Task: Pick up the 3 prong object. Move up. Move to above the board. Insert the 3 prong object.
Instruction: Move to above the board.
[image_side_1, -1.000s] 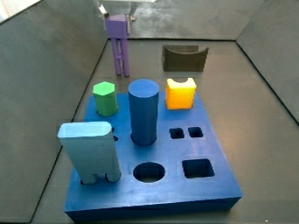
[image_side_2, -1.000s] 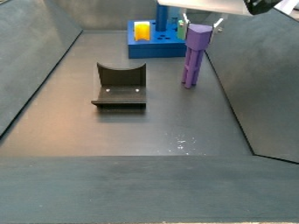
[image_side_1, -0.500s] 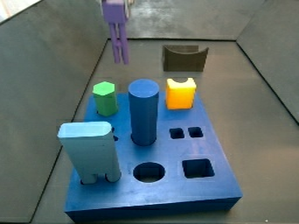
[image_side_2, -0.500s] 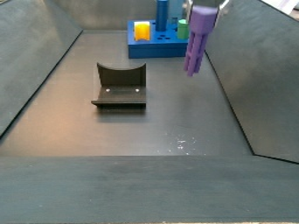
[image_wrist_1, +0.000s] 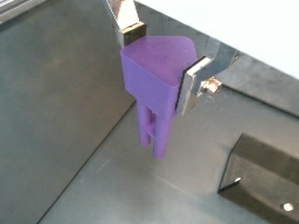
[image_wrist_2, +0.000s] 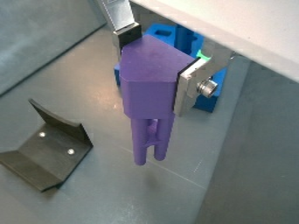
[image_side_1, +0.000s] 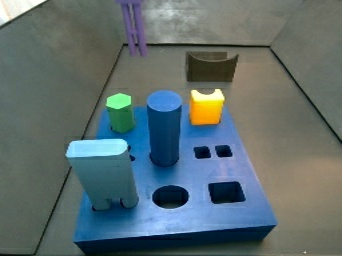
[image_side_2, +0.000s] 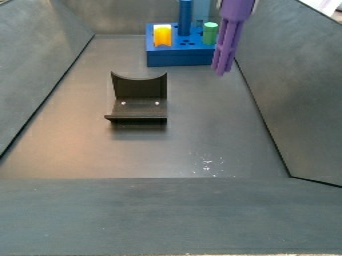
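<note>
My gripper (image_wrist_1: 163, 57) is shut on the blocky head of the purple 3 prong object (image_wrist_1: 156, 74); it also shows in a wrist view (image_wrist_2: 162, 59). The piece (image_wrist_2: 145, 87) hangs upright with its prongs pointing down, well above the dark floor. In one side view only the piece shows at the top edge (image_side_1: 134, 25) (image_side_2: 234, 30); in the other the gripper's fingertips still show beside its head. The royal-blue board (image_side_1: 201, 215) lies on the floor, apart from the piece, and also shows in a side view (image_side_2: 181, 56) and behind the piece in a wrist view (image_wrist_2: 205, 98).
On the board stand a light-blue block (image_side_1: 100, 172), a tall blue cylinder (image_side_1: 163, 127), a green hexagon (image_side_1: 120, 112) and an orange block (image_side_1: 205, 106). The dark fixture (image_side_1: 211, 66) (image_side_2: 136, 98) stands on the floor beyond the board. Sloped grey walls enclose the floor.
The gripper has risen with the purple piece; its prongs left the floor and the gripper has gone out of the top of one side view.
</note>
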